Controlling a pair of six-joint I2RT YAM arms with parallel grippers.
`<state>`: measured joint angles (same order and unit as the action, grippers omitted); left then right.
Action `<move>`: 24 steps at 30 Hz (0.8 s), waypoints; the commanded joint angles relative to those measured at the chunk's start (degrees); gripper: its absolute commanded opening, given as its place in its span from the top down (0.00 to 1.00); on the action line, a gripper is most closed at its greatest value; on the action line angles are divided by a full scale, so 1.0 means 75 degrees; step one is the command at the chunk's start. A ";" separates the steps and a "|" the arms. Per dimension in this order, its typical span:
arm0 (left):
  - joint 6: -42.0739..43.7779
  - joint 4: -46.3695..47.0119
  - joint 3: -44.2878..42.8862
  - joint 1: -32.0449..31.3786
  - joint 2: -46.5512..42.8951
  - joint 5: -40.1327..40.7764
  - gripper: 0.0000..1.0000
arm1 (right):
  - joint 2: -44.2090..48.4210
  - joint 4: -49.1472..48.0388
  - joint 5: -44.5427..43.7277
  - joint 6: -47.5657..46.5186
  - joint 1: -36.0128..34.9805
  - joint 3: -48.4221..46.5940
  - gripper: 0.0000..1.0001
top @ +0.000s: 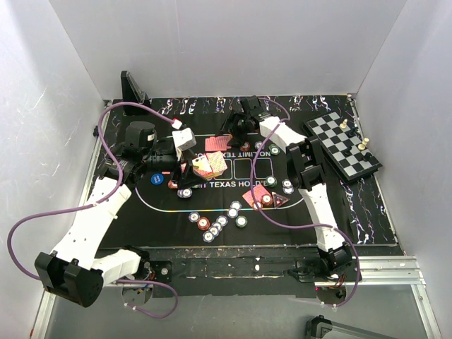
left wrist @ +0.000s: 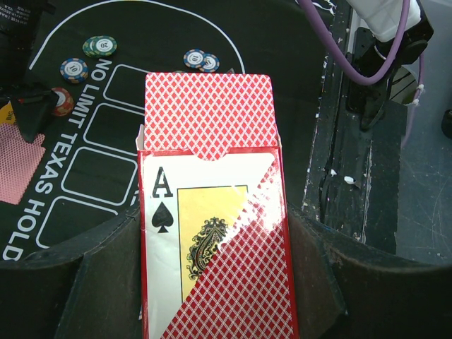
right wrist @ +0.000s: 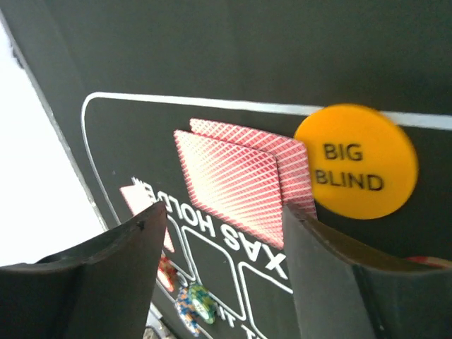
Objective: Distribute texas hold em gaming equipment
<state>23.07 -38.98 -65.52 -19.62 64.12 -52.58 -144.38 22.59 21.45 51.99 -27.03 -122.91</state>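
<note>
My left gripper [left wrist: 212, 233] is shut on a red card box [left wrist: 212, 212] that shows an ace of spades, with red-backed cards sticking out of its open top. From above, that box [top: 210, 164] hangs over the mat's left centre. At the mat's far side my right gripper [right wrist: 224, 215] stands open with nothing between its jaws, just above two overlapping red-backed cards [right wrist: 240, 176]. A yellow "BIG BLIND" button [right wrist: 357, 161] lies beside them. Several poker chips [top: 212, 226] are scattered near the front. More cards [top: 256, 194] lie right of centre with a dark triangular marker [top: 280, 200].
A chessboard with pieces [top: 344, 147] sits at the right edge of the black mat [top: 169, 205]. A blue disc [top: 155, 178] lies left of the box. A black stand [top: 133, 88] occupies the back left corner. Purple cables loop beside both arms.
</note>
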 commanded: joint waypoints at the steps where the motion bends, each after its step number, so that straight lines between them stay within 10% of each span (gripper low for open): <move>1: -0.0029 0.0077 -0.0264 0.0026 -0.0264 -0.0244 1.00 | 0.0534 0.0667 -0.0340 -0.0333 -0.0029 -0.0182 0.21; 13: 0.0029 0.0053 -0.0124 0.0037 -0.0287 -0.0279 1.00 | 0.3168 0.0727 0.0208 -0.0709 0.0240 0.0624 0.16; 24: 0.0240 0.0159 -0.0030 0.0026 -0.0065 -0.0431 1.00 | 0.7049 -0.2235 0.2552 0.0439 0.0323 0.5511 0.11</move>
<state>23.40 -39.31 -65.49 -19.62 63.96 -53.43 -95.09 16.38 31.66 51.18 -24.03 -89.93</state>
